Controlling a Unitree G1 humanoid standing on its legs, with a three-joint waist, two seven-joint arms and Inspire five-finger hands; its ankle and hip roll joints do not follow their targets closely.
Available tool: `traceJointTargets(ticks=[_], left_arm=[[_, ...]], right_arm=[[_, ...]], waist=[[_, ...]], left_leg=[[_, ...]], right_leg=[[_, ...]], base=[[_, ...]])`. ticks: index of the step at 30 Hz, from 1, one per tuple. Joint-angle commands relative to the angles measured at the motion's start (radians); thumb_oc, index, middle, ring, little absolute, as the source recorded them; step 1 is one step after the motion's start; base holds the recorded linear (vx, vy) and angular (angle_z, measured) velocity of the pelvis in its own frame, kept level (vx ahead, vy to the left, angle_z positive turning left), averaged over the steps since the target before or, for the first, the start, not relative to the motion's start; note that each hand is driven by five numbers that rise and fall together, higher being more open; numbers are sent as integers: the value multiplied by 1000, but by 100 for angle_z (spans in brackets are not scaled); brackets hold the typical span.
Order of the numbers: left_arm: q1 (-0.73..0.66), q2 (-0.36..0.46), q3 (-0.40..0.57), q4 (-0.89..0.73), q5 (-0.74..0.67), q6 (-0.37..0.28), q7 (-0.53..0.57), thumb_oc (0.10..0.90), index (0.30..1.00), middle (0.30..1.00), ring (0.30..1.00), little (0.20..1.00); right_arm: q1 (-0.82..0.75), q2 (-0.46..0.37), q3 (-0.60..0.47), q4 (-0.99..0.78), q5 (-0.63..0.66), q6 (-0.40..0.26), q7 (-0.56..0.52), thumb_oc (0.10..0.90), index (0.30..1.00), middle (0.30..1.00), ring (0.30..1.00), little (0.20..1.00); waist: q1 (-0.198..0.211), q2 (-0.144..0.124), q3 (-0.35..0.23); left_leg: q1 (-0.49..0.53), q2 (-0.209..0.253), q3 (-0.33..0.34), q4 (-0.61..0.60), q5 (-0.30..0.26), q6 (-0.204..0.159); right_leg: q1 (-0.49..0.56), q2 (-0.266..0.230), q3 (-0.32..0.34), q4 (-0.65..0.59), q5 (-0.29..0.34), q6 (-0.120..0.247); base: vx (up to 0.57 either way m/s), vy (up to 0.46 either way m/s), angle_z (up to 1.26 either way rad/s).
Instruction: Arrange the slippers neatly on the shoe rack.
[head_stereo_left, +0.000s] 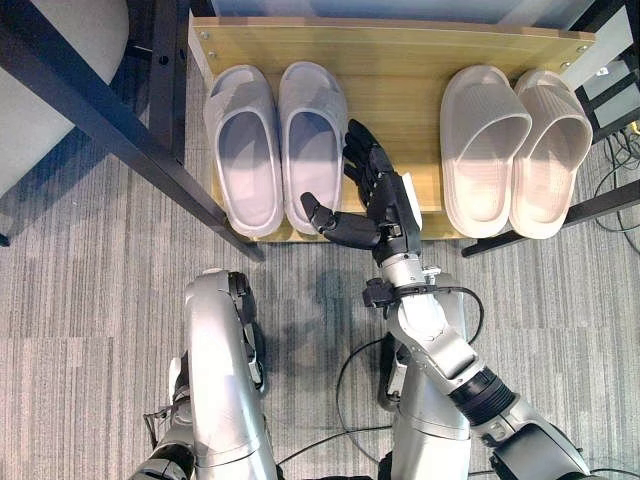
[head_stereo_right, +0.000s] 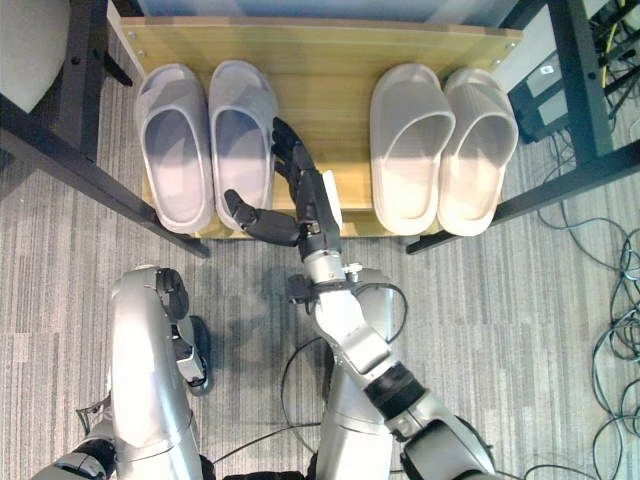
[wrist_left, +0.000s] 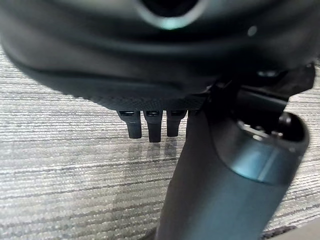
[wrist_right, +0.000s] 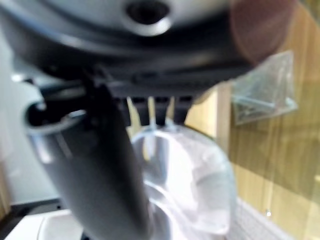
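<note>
Four slippers sat on the shoe rack (head_stereo_left: 400, 45), the lavender pair (head_stereo_left: 277, 145) just left of my right hand (head_stereo_left: 378, 205), which hovered released with straight fingers, toes pointing away, the white pair (head_stereo_left: 515, 145) farther right, my left hand (wrist_left: 150, 125) low over carpet, fingers extended.

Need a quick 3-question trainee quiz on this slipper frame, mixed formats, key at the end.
1. True or false: the right hand has its fingers curled round a slipper.
2. Multiple choice. The slippers on the shoe rack are arranged as: A) one stack; B) two pairs with bare wood between; C) a single slipper.
3. Fill in: in the left wrist view, the left hand hangs over grey ____.

Key:
1. False; the fingers are straight, reaching out beside the pale purple pair.
2. B; the other is the cream pair.
3. Carpet.
</note>
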Motion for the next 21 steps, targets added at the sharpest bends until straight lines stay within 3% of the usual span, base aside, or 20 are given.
traceJointTargets(ticks=[1,5,6,11,21], left_arm=[[36,-13,-53,36,5,-8,42,800,900,900,900,900],[46,-15,-42,37,5,-11,35,800,900,900,900,900],[56,-18,-36,38,11,-13,26,800,900,900,900,900],[66,-21,-35,49,43,-15,20,800,900,900,900,900],[97,-22,-31,56,68,-16,8,800,900,900,900,900]], right_arm=[[-81,-5,-14,-132,-99,-43,-20,800,900,900,900,900],[-43,-37,-48,-158,-169,-35,-34,800,900,900,900,900],[-28,-61,-77,-204,-266,-33,-51,800,900,900,900,900],[-12,-85,-112,-256,-380,-33,-84,800,900,900,900,900],[44,-100,-153,-364,-433,-47,-98,800,900,900,900,900]], waist=[[49,12,-30],[48,13,-30],[46,10,-30],[40,8,-30],[33,10,-30]], left_leg=[[92,-52,-68,-57,-113,73],[92,-54,-67,-58,-112,73],[92,-56,-68,-56,-110,72],[92,-59,-72,-55,-111,74],[92,-62,-71,-57,-102,69]], right_leg=[[-1,22,102,-59,97,-154],[-1,22,102,-60,98,-153],[-1,25,102,-59,96,-153],[-1,27,99,-59,92,-155],[-1,31,95,-56,88,-157]], base=[[0,0,0],[0,0,0],[0,0,0],[0,0,0],[0,0,0]])
